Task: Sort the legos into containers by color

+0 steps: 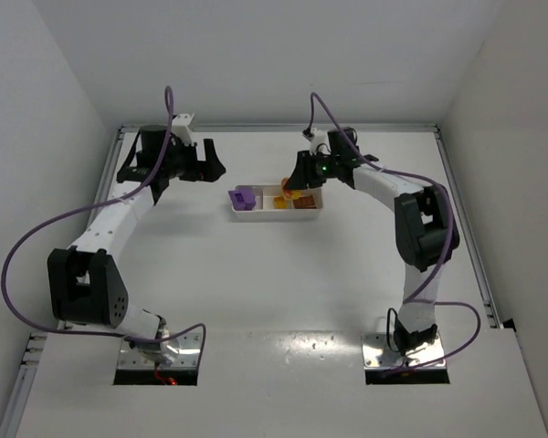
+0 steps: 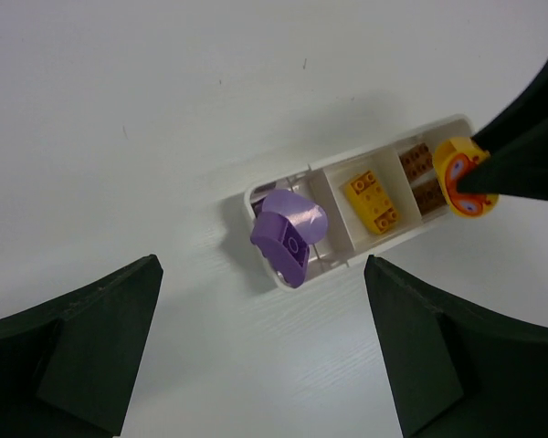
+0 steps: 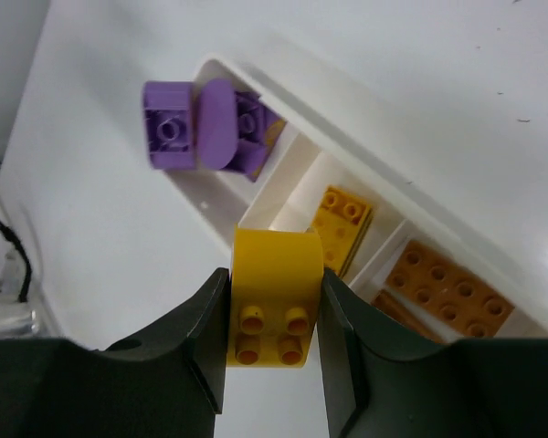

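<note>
The white tray (image 1: 274, 217) lies on the table (image 1: 274, 292) close to the far edge, about midway between the 2 far corners, its 3 compartments running in a row parallel to that edge. The compartment toward the left edge holds the purple bricks (image 1: 244, 196); in the left wrist view one of them, a curved purple piece (image 2: 288, 233), rises above the tray's rim (image 2: 365, 261) and leans over it. The middle compartment holds 1 flat yellow brick (image 2: 374, 201) lying studs up. The compartment toward the right edge holds the reddish-brown bricks (image 2: 418, 173), at least 2 flat pieces side by side, also studs up.

The right gripper (image 1: 292, 185) hangs over the tray, above the border of the middle and right-hand compartments. Its 2 fingers are clamped on the sides of a curved yellow brick (image 3: 274, 301), the studs facing the wrist camera and the arched face pointing away from it. This held brick is clear of the tray and touches none of the bricks inside. From the right wrist view the stored yellow brick (image 3: 342, 224) lies just beyond it, with the purple bricks (image 3: 201, 128) further off to one side and the reddish-brown ones (image 3: 447, 292) to the other.

The left gripper (image 1: 215, 162) hovers nearer the far left corner, beside the tray's purple end. Its fingers (image 2: 73, 356) are spread wide with nothing between them
</note>
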